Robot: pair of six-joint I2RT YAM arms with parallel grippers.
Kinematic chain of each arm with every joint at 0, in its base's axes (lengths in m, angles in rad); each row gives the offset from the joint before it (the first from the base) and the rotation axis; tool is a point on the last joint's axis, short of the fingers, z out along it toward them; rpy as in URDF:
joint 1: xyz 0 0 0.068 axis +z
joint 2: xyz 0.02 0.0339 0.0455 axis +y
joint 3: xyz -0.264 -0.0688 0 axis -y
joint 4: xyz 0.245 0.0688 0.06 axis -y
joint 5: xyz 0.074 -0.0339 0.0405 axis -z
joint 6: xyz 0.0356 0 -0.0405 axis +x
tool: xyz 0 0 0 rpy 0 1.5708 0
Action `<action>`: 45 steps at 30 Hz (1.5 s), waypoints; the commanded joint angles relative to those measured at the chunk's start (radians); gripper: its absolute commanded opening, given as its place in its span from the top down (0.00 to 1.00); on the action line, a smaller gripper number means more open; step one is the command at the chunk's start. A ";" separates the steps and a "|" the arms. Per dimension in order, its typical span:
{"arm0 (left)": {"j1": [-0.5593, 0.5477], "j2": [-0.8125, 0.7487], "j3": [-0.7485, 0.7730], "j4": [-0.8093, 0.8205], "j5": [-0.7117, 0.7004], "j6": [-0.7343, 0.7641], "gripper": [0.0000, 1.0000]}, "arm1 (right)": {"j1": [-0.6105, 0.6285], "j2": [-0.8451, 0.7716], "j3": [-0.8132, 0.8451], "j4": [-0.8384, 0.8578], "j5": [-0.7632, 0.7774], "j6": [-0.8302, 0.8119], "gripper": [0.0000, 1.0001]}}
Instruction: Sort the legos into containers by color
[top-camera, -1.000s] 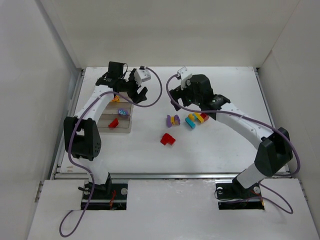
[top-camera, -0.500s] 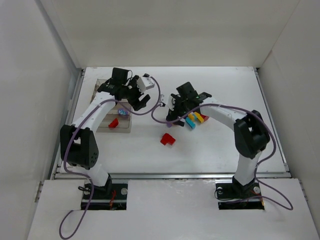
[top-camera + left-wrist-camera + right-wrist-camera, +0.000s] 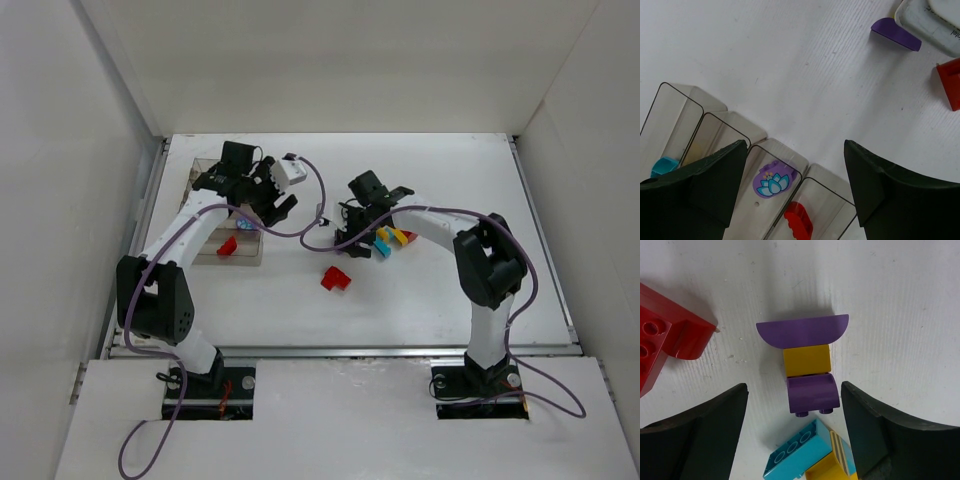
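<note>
Left gripper (image 3: 795, 145): jaws wide apart, nothing between them, hanging over the box (image 3: 685, 95) at 10 o'clock on the table (image 3: 450, 170). In the left wrist view the box holds a teal brick (image 3: 664, 166) in the 9 o'clock end slot, a purple flower piece (image 3: 771, 182) in the third and a boxed red brick (image 3: 799, 223) in the 5 o'clock end slot. The second slot is too faint to call

Right gripper (image 3: 794, 387): jaws open, one either side of the purple-and-yellow stack (image 3: 805, 359), with a gap showing on both sides, so no grip yet. The loose red brick (image 3: 662, 342) is at 10 o'clock of the stack. The teal-and-yellow clump (image 3: 799, 456) is just beside its 6 o'clock end

Risks for you:
- the stack is two colours joined. Carry it over whole and one colour lands in the wrong slot, so it likely needs pulling apart first
- wide purple cap at 12 o'clock, narrower bricks below. Close off-centre on the narrow part and I'd expect it to pivot or pop out
- the clump is close enough at 6 o'clock that a low finger could shove it
- the left gripper sits above the slots. Bring the right arm across and the two could meet

Since a second ago: the right arm has dropped from up near 12 o'clock onto the stack and now mostly covers it in the top view. The left arm has barely shifted, jaws the same. The loose bricks are where they were
</note>
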 commanded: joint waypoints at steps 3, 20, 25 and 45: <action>0.007 -0.040 0.014 0.001 0.005 -0.009 0.25 | -0.002 0.013 0.024 0.040 -0.036 -0.010 0.29; 0.007 -0.058 0.023 -0.025 0.034 -0.008 0.26 | -0.002 -0.037 0.035 0.077 -0.011 0.039 1.00; 0.132 -0.110 0.023 -0.082 0.242 0.098 0.25 | -0.045 -0.157 -0.007 0.120 -0.066 0.064 1.00; 0.027 0.102 0.420 -0.283 0.787 -0.165 0.00 | 0.059 -0.569 -0.140 0.404 0.012 0.173 1.00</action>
